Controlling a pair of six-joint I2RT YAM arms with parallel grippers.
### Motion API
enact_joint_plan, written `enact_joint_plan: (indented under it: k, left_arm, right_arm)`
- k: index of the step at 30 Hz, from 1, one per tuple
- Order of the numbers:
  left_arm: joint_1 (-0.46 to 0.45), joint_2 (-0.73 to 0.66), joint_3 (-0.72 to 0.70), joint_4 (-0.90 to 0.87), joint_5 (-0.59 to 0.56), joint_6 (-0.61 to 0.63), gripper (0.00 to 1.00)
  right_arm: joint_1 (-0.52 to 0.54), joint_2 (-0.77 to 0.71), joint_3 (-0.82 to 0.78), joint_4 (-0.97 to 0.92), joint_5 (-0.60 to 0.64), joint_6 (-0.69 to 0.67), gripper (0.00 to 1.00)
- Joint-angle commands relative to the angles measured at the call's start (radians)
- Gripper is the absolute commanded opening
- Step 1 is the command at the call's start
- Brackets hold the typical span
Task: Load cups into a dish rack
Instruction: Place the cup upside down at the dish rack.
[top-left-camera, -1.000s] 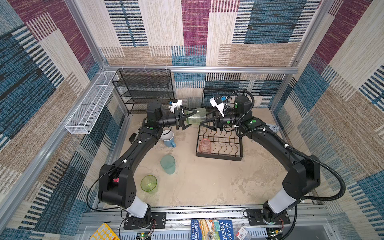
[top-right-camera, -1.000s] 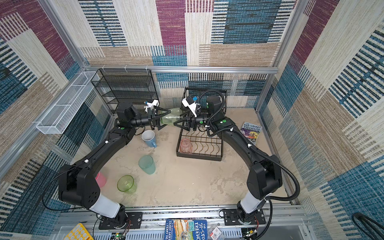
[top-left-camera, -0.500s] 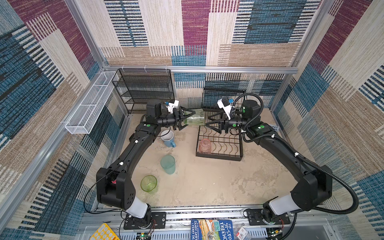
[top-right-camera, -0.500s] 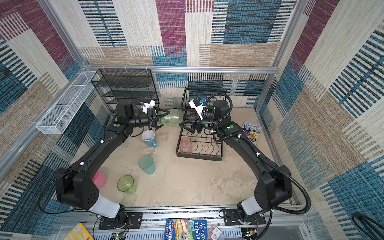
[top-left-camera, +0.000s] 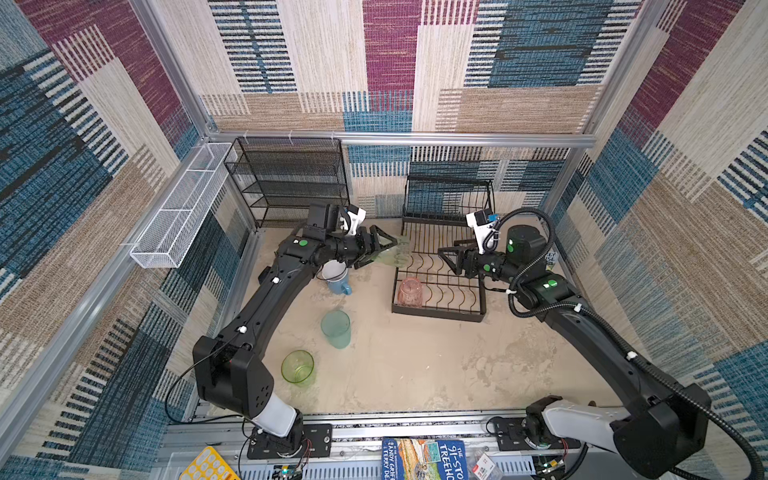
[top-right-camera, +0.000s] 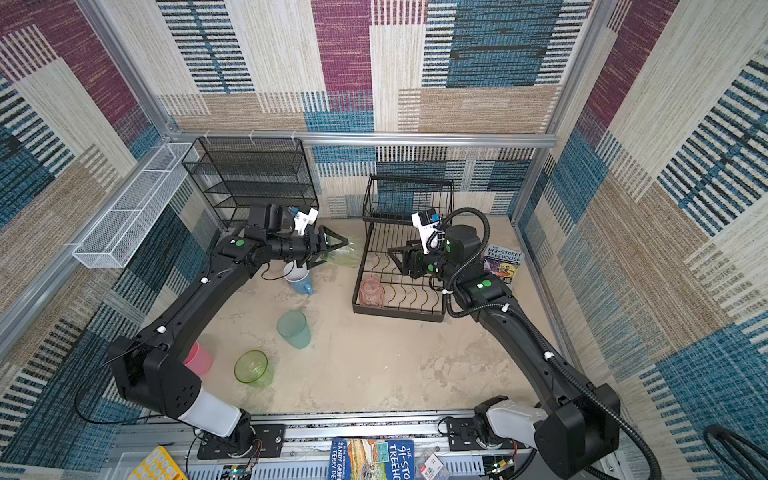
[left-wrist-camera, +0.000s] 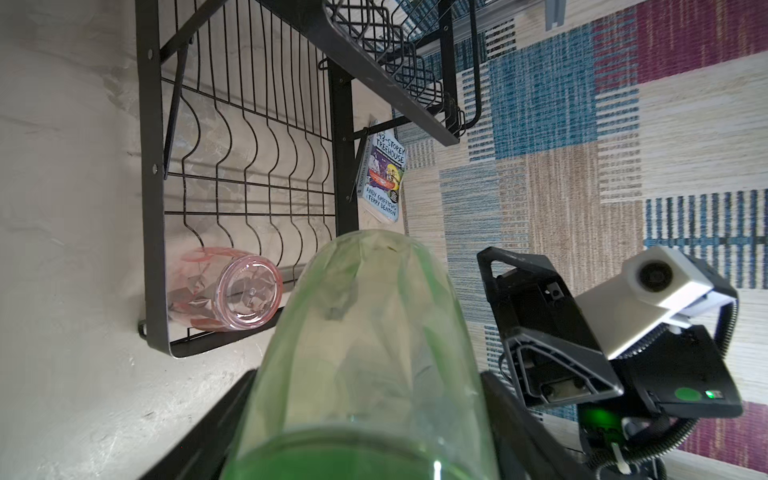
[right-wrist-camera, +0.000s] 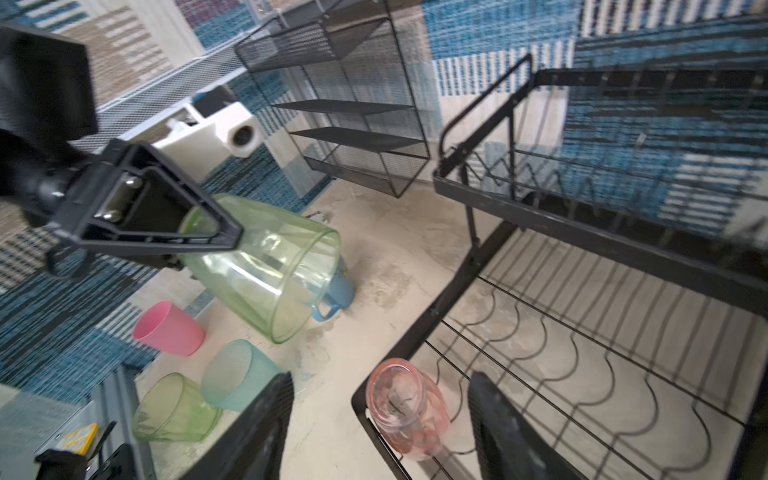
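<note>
Over desk (top-left-camera: 415, 365), green cup (right-wrist-camera: 270, 266) is clamped sideways in L end effector (top-left-camera: 384, 251) beside rack (top-left-camera: 436, 309), mouth facing R end effector (top-left-camera: 448, 261), which is spread apart, empty.

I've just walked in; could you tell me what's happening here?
The left gripper holds a green tumbler on its side by the dish rack. The right gripper hangs open over the lower tray, where a peach-pink cup lies. A mug, teal tumbler, second green tumbler and pink cup sit on the table.
</note>
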Motion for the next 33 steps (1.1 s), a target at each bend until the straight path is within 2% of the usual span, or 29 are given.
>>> enact_joint_plan:
  k: [1, 5, 10, 23, 33]
  left_arm:
    - [-0.035, 0.012, 0.043, -0.101, -0.097, 0.104, 0.68]
    - [-0.102, 0.036, 0.108, -0.177, -0.204, 0.158, 0.68]
    - [-0.194, 0.087, 0.197, -0.258, -0.311, 0.219, 0.67]
    - [-0.450, 0.340, 0.510, -0.470, -0.623, 0.368, 0.65]
    - [-0.565, 0.580, 0.755, -0.589, -0.814, 0.438, 0.64]
  right_arm:
    - [-0.007, -0.037, -0.028, -0.038, 0.192, 0.039, 0.70]
    - [-0.021, -0.080, -0.066, -0.052, 0.277, 0.067, 0.70]
    - [-0.070, -0.122, -0.103, -0.063, 0.312, 0.091, 0.70]
    - [-0.195, -0.209, -0.176, -0.056, 0.318, 0.121, 0.71]
    - [-0.240, -0.249, -0.240, -0.041, 0.290, 0.128, 0.70]
